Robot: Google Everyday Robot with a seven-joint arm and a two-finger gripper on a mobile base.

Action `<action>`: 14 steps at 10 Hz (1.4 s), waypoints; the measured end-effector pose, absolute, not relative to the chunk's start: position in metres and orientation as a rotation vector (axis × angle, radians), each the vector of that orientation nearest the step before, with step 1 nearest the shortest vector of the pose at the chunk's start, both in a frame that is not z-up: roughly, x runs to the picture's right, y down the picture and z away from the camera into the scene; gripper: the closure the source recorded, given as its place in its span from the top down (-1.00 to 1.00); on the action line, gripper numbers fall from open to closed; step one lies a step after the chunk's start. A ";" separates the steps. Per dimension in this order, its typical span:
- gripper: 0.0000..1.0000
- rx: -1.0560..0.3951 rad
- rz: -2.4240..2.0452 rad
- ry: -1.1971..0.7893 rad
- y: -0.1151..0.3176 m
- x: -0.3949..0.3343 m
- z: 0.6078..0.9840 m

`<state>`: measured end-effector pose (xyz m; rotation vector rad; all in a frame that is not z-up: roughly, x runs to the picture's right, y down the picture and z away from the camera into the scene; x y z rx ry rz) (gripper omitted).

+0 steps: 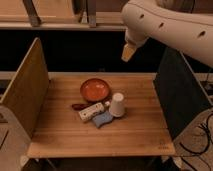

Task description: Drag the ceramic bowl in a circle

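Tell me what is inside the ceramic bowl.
The ceramic bowl shows only its bare orange-red interior; the near inner wall is hidden by the rim. The end effector hangs high above, to its right.

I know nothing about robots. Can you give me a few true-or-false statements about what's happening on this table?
1. The pincer is touching the ceramic bowl. False: it hangs in the air, above and apart from the bowl.
2. The white cup stands upside down near the bowl. True.
3. The bowl is filled with food. False: it looks empty.
4. A blue item lies right by the cup. True.
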<state>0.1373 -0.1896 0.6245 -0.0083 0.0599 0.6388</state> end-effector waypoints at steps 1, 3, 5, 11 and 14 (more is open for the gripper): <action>0.60 -0.002 0.733 0.063 -0.187 0.148 0.634; 0.60 0.003 0.867 0.068 -0.182 0.160 0.649; 0.60 0.004 0.912 0.072 -0.180 0.165 0.654; 0.60 -0.212 0.777 -0.048 -0.135 0.050 0.683; 0.60 -0.284 0.733 -0.006 -0.118 0.043 0.722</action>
